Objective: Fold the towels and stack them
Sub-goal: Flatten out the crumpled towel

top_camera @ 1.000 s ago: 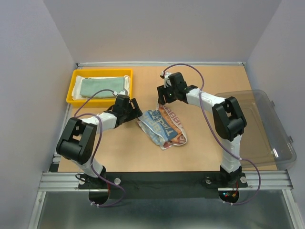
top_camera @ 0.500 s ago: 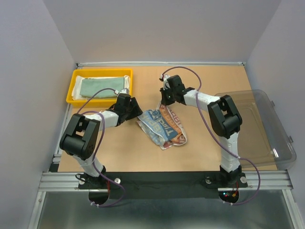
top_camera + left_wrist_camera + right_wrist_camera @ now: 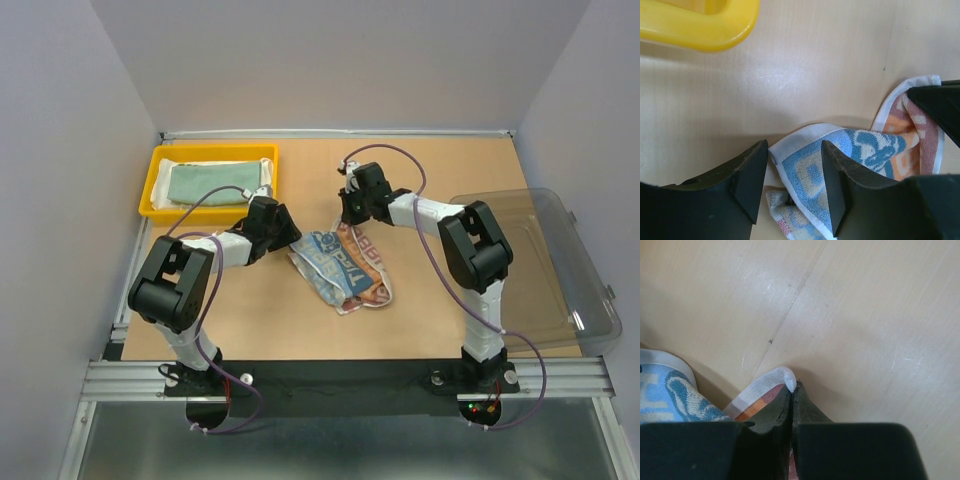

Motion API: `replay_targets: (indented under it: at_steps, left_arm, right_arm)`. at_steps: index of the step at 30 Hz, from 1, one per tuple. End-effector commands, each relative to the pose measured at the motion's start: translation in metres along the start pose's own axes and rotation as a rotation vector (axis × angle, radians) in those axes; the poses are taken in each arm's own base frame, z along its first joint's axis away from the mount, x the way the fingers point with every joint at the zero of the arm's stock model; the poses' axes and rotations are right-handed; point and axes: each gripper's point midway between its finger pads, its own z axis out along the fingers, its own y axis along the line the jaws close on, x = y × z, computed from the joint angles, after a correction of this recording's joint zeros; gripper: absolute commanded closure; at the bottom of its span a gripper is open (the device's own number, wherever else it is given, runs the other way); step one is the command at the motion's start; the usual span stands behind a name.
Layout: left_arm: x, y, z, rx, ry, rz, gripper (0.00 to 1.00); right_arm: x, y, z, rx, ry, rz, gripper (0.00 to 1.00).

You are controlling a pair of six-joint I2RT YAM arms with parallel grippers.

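The printed towel (image 3: 340, 265) is lying crumpled near the middle of the tabletop (image 3: 260, 320). Its blue lettering is facing the left side, its orange print the right, and a white hem is curling along its edges.

Over the last second the right pincer (image 3: 792, 386) has gone from spread to pressed together. It is now pinching the towel's far corner, with the hem showing just at its tips. The left pincer (image 3: 792, 150) has been narrowing but is still standing spread, its fingers straddling the towel's left corner without clamping it.

Judging from this, one corner is secured and the second grip is still pending, so lifting should wait for that grip.

At the far left corner, the yellow tray (image 3: 152, 195) is holding a pale green towel (image 3: 205, 182) on a white towel (image 3: 266, 166). The clear bin (image 3: 560, 270) is sitting at the right edge.
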Motion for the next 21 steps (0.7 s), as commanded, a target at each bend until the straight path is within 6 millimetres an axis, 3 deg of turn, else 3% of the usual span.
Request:
replay_targets:
  at_steps: [1, 16, 21]
  left_arm:
    - [0.034, 0.025, 0.003, -0.088, 0.093, -0.012, 0.42]
    - [0.042, 0.027, 0.007, -0.104, 0.116, -0.016, 0.44]
    - [0.048, 0.03, 0.01, -0.113, 0.132, -0.014, 0.52]
  right_arm:
    - [-0.033, 0.005, -0.017, 0.012, -0.11, -0.015, 0.99]
    - [0.0, -0.023, -0.008, 0.062, -0.064, 0.086, 0.99]
    - [0.009, -0.025, -0.007, 0.066, -0.053, 0.096, 0.99]
